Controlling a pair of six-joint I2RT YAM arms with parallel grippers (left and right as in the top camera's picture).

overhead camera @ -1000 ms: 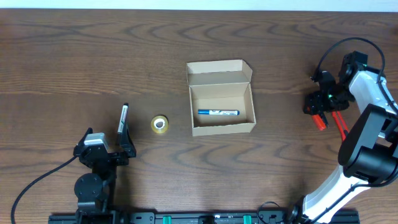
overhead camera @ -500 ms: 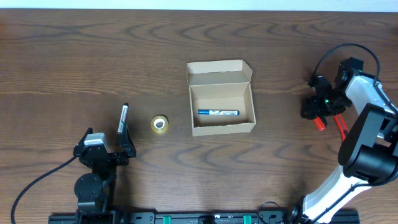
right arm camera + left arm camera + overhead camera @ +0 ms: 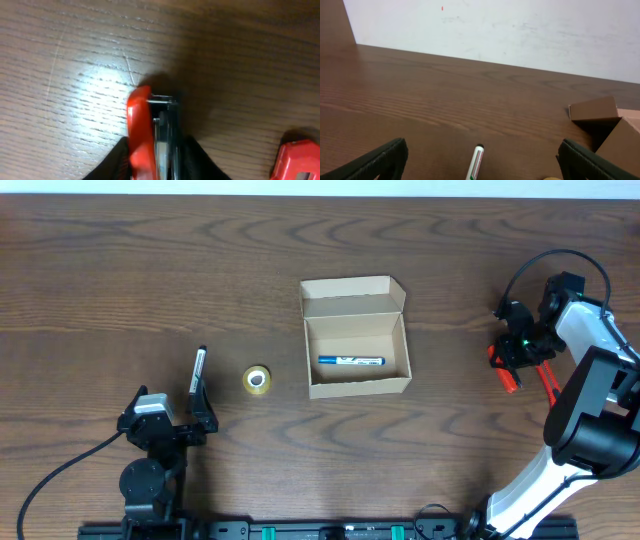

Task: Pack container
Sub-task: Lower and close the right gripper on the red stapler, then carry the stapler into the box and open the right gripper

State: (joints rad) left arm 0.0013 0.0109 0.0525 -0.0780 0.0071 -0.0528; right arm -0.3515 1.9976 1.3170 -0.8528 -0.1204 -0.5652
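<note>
The container [image 3: 355, 350], a tan cardboard box, stands open at the table's middle with its flap lid folded back. A blue marker [image 3: 352, 361] lies inside it. At the far right my right gripper [image 3: 510, 358] is shut on a red and metal stapler-like object [image 3: 503, 372], which sits low over the table. The right wrist view shows this red object [image 3: 142, 130] pinched between the dark fingers of my right gripper [image 3: 155, 160]. My left gripper [image 3: 168, 422] rests open at the front left. In the left wrist view, my left gripper [image 3: 480, 162] is wide open, its fingers either side of a green-striped marker [image 3: 476, 162].
The green-striped marker [image 3: 198, 370] lies left of a small yellow tape roll [image 3: 257, 380], both left of the box. A second red object [image 3: 548, 380] lies beside the right gripper, and this second red object [image 3: 297, 160] shows at the lower right of the wrist view. The box corner [image 3: 600, 112] shows in the left wrist view.
My right gripper dropped slightly towards the red object and closed on it. The left arm, box and markers have not moved.
</note>
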